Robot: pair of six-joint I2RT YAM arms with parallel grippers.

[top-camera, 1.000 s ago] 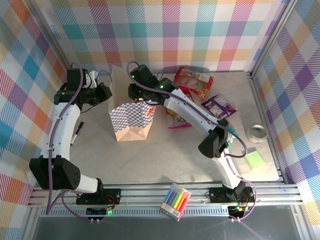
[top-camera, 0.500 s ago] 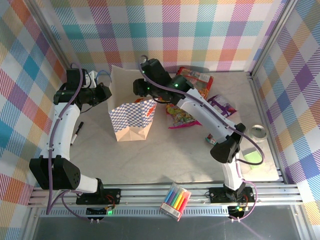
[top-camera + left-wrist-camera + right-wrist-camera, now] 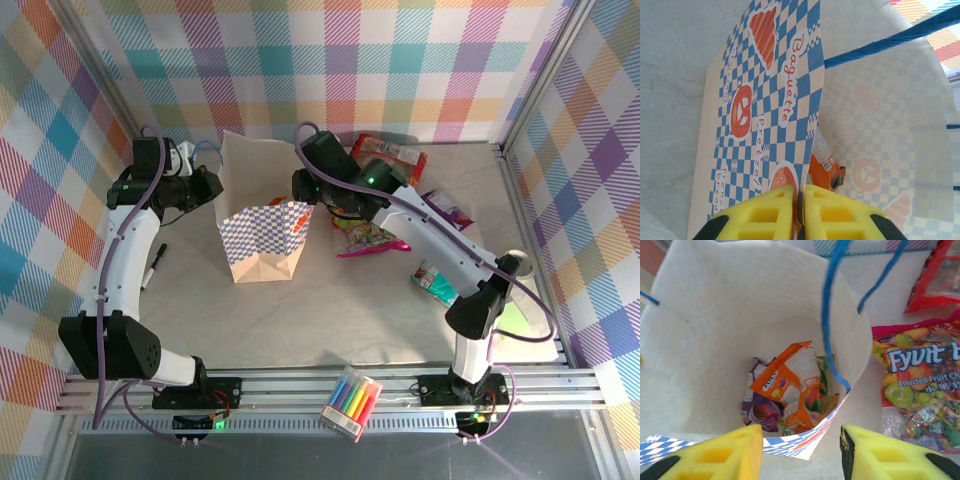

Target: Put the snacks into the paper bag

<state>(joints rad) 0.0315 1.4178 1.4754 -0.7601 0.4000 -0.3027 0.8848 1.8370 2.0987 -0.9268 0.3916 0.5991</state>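
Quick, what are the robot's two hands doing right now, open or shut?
Left gripper: closed, pinching the wall of the paper bag.
Right gripper: open, holding nothing, above the bag's mouth.

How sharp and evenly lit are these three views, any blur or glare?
Top external view: sharp and evenly lit, small pinkish flare at the right arm's base. Left wrist view: print on the paper bag crisp, the left gripper's fingers softer. Right wrist view: slightly soft overall, the blue cord handle blurred near the lens.
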